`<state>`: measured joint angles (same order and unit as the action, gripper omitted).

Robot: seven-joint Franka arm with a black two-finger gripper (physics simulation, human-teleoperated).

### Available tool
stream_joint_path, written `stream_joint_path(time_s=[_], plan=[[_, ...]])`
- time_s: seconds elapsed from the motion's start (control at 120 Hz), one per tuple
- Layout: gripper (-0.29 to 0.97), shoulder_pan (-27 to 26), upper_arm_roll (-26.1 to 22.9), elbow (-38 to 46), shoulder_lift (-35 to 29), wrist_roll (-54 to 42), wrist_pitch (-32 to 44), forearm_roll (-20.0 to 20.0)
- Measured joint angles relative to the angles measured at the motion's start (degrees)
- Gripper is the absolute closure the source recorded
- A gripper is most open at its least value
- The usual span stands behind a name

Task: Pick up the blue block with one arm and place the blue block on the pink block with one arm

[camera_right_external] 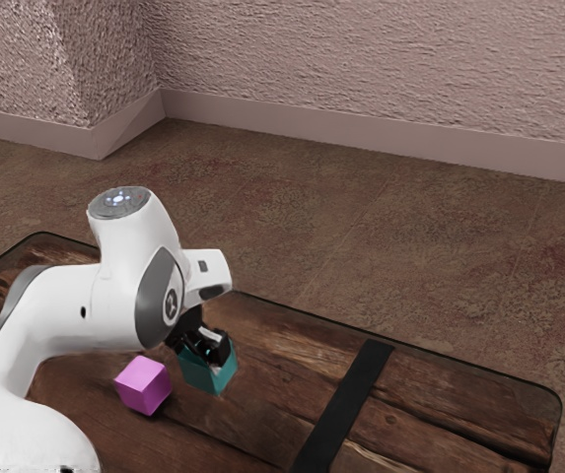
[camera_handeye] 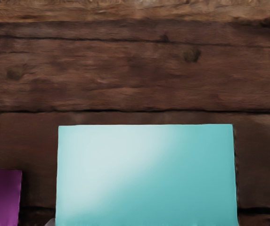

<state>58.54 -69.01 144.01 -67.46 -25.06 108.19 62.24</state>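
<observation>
The blue block [camera_right_external: 215, 374], teal in colour, is held in my gripper, lifted above the wooden table [camera_right_external: 430, 404]. My gripper [camera_right_external: 203, 349] is down over its top, with the white arm coming in from the exterior view's left. In the wrist view the blue block [camera_handeye: 144, 174] looms large just below the hand. The pink block [camera_right_external: 144, 384] sits on the table close beside the blue one, toward the exterior view's left, with a small gap between them. A corner of the pink block [camera_handeye: 2, 195] also shows next to the blue block in the wrist view.
A black strip [camera_right_external: 346, 404] crosses the table to the exterior view's right of the blocks. The table's far edge runs behind the gripper, with brown floor [camera_right_external: 381, 217] and a wall beyond.
</observation>
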Motion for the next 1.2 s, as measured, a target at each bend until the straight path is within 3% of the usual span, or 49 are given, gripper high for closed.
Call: stream_joint_path(time_s=[0.167, 0.342, 0.658, 0.808, 1.2], plan=[[0.42, 0.00, 6.69, 1.19, 2.05, -0.28, 0.01, -7.83], [0.43, 1.01, 10.09, 2.14, 5.24, -0.98, 0.13, -12.29], [0.46, -3.16, 15.73, 8.51, 5.69, -5.73, 1.03, -14.47], [0.46, -3.28, 19.64, 9.19, 6.19, -8.72, 1.72, -17.53], [0.45, 0.58, 20.22, 8.84, 11.00, -15.22, 6.09, -19.19]])
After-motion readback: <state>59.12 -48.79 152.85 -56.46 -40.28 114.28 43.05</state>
